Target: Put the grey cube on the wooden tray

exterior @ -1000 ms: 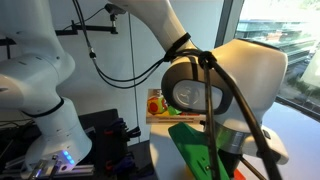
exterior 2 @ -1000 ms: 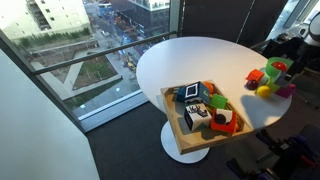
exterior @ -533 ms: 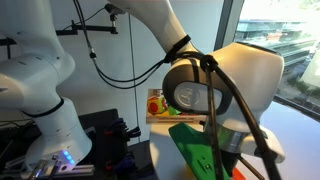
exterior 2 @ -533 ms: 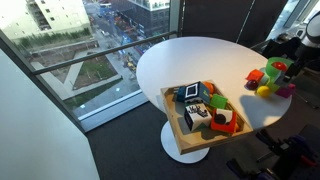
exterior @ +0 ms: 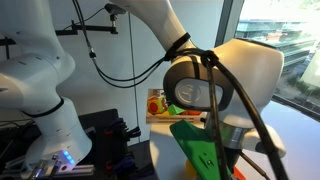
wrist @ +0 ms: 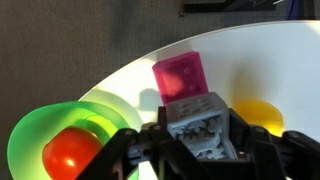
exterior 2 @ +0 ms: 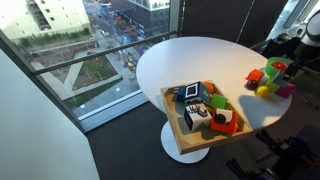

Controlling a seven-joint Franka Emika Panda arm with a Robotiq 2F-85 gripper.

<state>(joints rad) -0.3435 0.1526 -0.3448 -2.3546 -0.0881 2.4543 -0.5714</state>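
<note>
Looks like it's working on the pick-up: the grey cube is sitting right between the jaws, can't tell if they're clamping it yet, so next it's needing a firm squeeze, lift and carry to the wooden tray, well away from them.

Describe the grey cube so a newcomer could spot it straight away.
On the white round table, go to the toy cluster away from the wooden tray. In the wrist view, the grey cube sits right below the pink block, between the yellow ball and a green bowl. It is the only dull grey piece among bright colours.
</note>
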